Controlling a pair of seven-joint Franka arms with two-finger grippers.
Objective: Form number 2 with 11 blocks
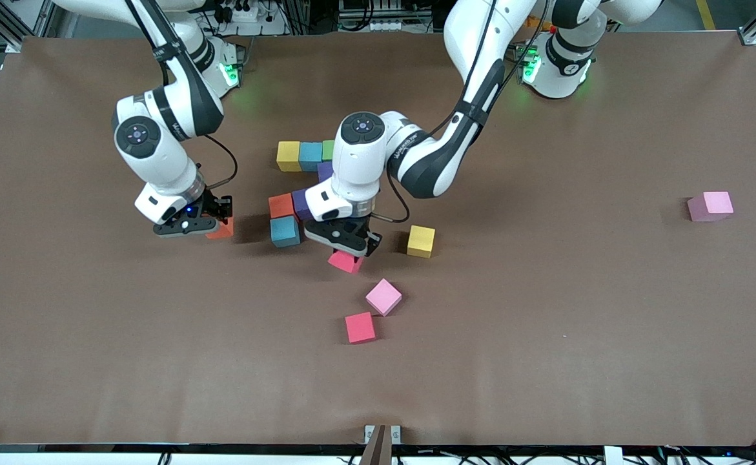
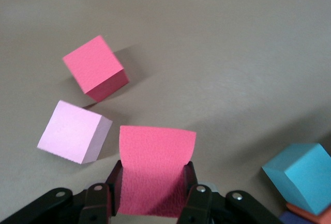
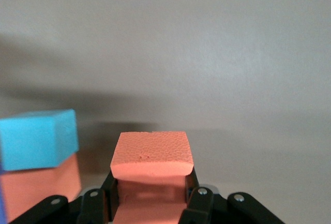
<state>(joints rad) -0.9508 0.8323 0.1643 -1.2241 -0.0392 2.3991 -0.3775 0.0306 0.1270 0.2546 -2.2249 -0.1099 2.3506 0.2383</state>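
Note:
A partial number 2 lies mid-table: a row of yellow point(image 1: 288, 155), blue point(image 1: 310, 155) and green point(image 1: 328, 150) blocks, a purple block point(image 1: 324, 171), then orange point(image 1: 281, 205) and purple point(image 1: 300, 203) blocks and a blue block point(image 1: 285, 231). The left arm hides part of it. My left gripper point(image 1: 350, 248) is shut on a red block point(image 1: 344, 261) well above the table beside that blue block; the grip shows in the left wrist view point(image 2: 152, 175). My right gripper point(image 1: 216, 216) is shut on an orange block point(image 1: 223, 229), toward the right arm's end from the figure; it also shows in the right wrist view point(image 3: 150, 182).
Loose blocks lie on the brown table: yellow point(image 1: 421, 241) beside the left gripper, pink point(image 1: 384, 296) and red point(image 1: 359, 327) nearer the front camera, and a pink one point(image 1: 710, 206) toward the left arm's end. The left wrist view shows the red point(image 2: 95, 68) and pink point(image 2: 75, 131) ones.

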